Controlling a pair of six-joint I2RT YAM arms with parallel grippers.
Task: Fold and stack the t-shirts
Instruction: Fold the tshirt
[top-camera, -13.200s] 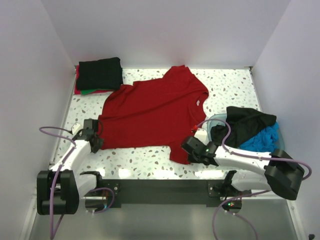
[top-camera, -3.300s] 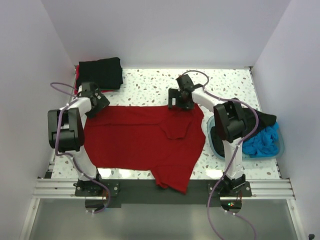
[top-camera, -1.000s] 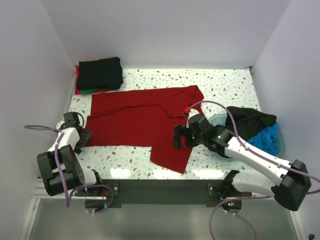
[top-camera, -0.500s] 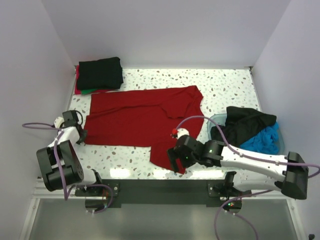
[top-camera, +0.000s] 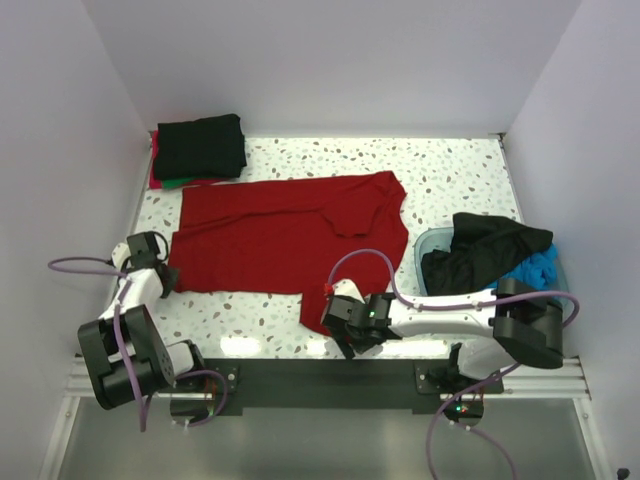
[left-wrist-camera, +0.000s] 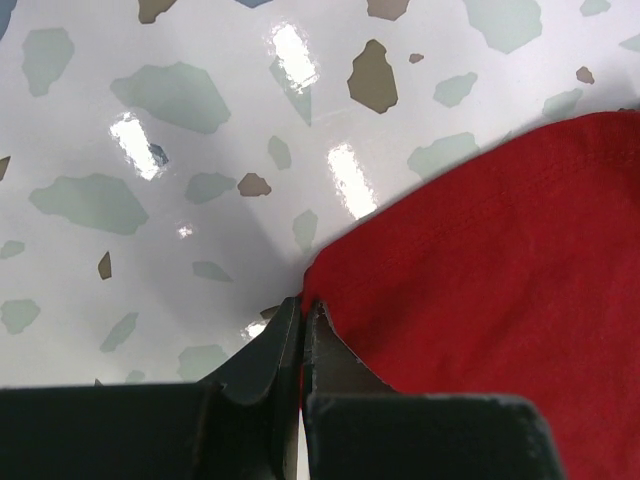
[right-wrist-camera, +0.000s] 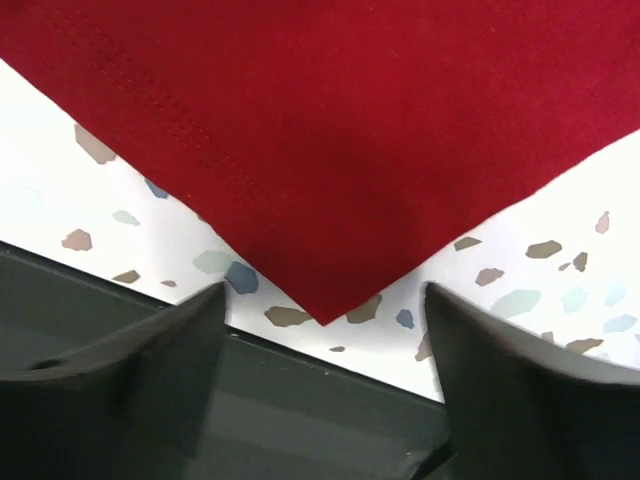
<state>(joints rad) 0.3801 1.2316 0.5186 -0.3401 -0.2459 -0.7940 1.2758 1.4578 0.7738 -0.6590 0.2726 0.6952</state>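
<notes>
Two grippers meet the dark red t-shirt (top-camera: 270, 235) in the top view, where it lies spread flat on the speckled table (top-camera: 450, 170). The left gripper (top-camera: 160, 272) is at the shirt's near left corner. The right gripper (top-camera: 350, 325) is at its near pointed tip. Beyond the shirt's far left corner sits a folded stack (top-camera: 200, 148), black on top with red and green edges below. To the shirt's right, a teal basin (top-camera: 425, 250) holds a black shirt (top-camera: 490, 248) and a blue shirt (top-camera: 535, 272).

At the left wrist, the fingers (left-wrist-camera: 265, 365) are pressed together, their tips meeting right at the shirt's corner. Whether cloth is pinched between them is unclear.

At the right wrist, the fingers (right-wrist-camera: 160, 350) stand wide apart, and the shirt's pointed tip lies on the table between them, untouched.
</notes>
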